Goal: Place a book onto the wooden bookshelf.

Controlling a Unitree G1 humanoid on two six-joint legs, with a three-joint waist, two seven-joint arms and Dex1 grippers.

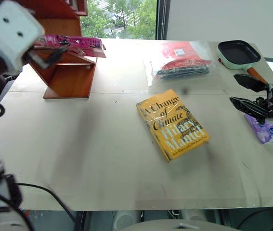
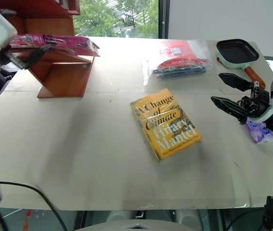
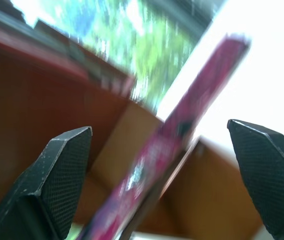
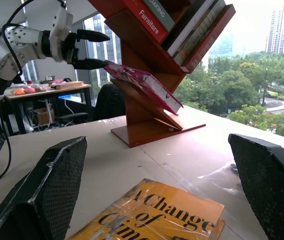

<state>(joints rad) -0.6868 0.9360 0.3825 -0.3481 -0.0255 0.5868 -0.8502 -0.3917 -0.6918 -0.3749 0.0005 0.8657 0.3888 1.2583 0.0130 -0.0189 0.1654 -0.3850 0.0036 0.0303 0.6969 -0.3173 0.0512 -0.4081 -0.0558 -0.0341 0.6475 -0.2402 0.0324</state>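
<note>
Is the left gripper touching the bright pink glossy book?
Apart. In the right wrist view, the left gripper is open, fingertips just short of the pink book on the wooden bookshelf.

A: the pink book (image 4: 143, 84) looks glossy, and the bookshelf (image 1: 71, 72) is smooth reddish wood, right?
B: yep. Yellow book (image 1: 173, 123) has shiny plastic wrap, table (image 1: 93, 159) is matt.

Looks like an office or lab in a high-rise. Big floor-to-ceiling windows (image 4: 262, 85) with towers and treetops outside. Desk (image 4: 56, 90) cluttered with stuff and a black office chair (image 4: 106, 102) behind the wide pale table (image 1: 78, 154). Cables (image 1: 45, 192) trail off the table's near edge.
</note>
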